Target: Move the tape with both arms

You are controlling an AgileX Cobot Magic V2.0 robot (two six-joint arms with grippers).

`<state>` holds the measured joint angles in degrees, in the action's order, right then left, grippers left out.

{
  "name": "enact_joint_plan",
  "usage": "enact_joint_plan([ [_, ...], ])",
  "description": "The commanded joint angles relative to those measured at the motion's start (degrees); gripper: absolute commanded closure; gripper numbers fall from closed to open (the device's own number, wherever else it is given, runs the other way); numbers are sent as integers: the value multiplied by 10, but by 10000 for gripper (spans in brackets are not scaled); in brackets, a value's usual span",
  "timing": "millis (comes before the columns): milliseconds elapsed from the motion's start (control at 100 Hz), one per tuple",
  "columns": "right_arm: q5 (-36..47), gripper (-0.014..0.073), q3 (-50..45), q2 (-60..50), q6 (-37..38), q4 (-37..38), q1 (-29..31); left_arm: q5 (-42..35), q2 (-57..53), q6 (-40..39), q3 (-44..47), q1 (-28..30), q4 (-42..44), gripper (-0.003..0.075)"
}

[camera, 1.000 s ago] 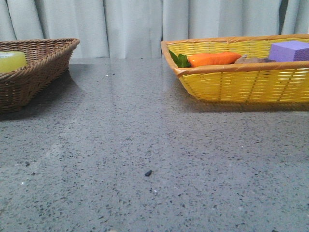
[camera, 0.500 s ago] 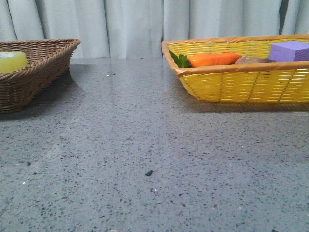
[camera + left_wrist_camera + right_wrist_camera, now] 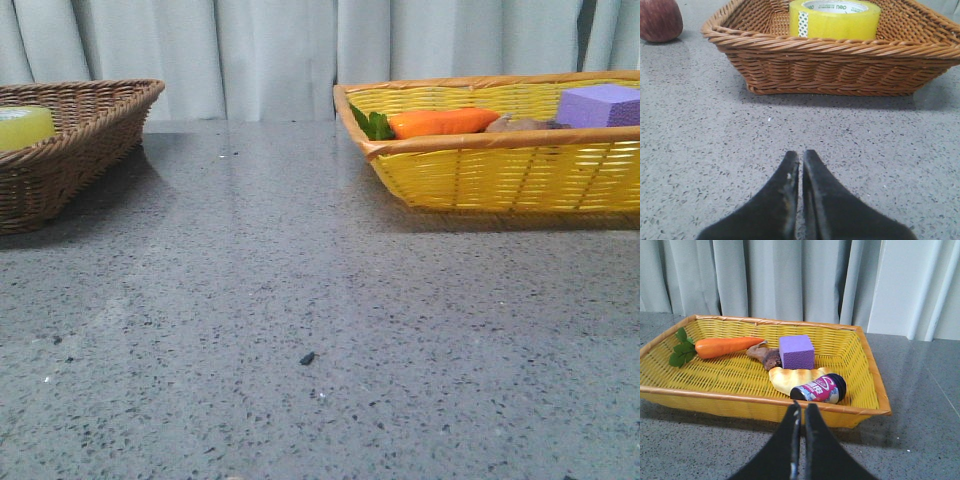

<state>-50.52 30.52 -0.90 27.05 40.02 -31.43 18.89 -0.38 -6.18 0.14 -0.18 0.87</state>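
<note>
**Tape in the brown basket, both jaws clenched empty**

The tape (image 3: 834, 19) sits inside the brown wicker basket (image 3: 840, 65); the front view shows only its yellow edge over the rim. The left gripper (image 3: 801, 160) hovers over the bench (image 3: 300, 300), fingers pressed together on nothing. The right gripper (image 3: 800, 412) is likewise clenched, facing the yellow basket (image 3: 760, 402). Only its wrist view reveals the croissant (image 3: 790, 379) and can (image 3: 819, 389) beside the purple block (image 3: 797, 352).
</note>
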Motion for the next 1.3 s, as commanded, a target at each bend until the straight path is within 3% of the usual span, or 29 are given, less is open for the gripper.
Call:
enact_joint_plan([
  [0, 33, 660, 11, -3, -1, 25, 4, -28, -17, -7, 6, -3, 2, 741],
  [910, 33, 660, 8, -3, -1, 25, 4, -28, -17, -7, 6, -2, 2, 741],
  [1050, 41, 660, -22, -3, -1, 58, 26, -28, -17, -7, 6, -2, 2, 741],
  [1140, 103, 660, -56, -3, -1, 57, 60, -28, -17, -7, 6, -2, 2, 741],
  [1290, 309, 660, -114, -3, -1, 38, 132, -28, -17, -7, 6, -2, 2, 741],
])
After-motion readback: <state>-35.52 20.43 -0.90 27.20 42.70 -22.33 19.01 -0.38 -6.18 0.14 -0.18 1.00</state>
